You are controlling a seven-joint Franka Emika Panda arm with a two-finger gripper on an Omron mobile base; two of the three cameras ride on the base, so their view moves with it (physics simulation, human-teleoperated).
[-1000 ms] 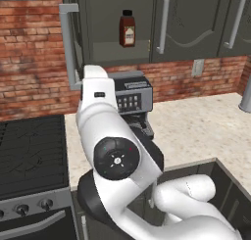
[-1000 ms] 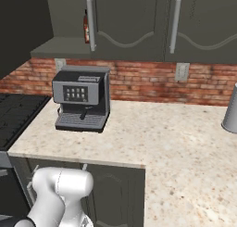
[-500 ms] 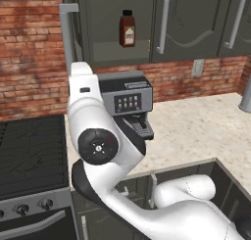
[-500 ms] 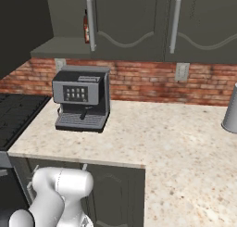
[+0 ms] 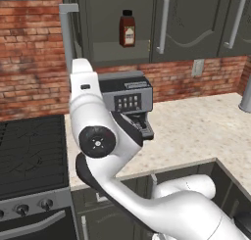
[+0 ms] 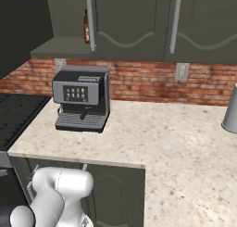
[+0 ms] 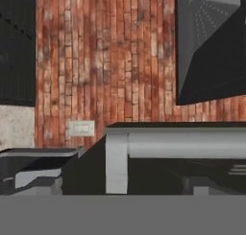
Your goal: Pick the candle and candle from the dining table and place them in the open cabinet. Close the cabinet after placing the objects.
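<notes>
The cabinet (image 5: 103, 23) hangs on the wall above the counter with its left door (image 5: 68, 31) swung open. On its shelf stands one brown sauce bottle (image 5: 127, 28). From the other side, the same open cabinet (image 6: 62, 22) sits at the upper left. My arm (image 5: 90, 116) rises in front of the coffee machine, its top just below the open door, and it hides the hand. The hand view faces the brick wall (image 7: 120, 61) with the open door's grey handle between the jaws. The candles and the dining table are out of view.
A grey coffee machine (image 6: 82, 98) stands on the beige speckled counter (image 6: 152, 138) against the brick wall. A black stove (image 5: 29, 151) lies to the left. A grey metal vessel (image 6: 230, 112) stands at the counter's right end. The other cabinet doors (image 6: 139, 22) are closed.
My arm has swung a little to the left and up in the left base view, toward the open cabinet door. The rest of the scene is unchanged.
</notes>
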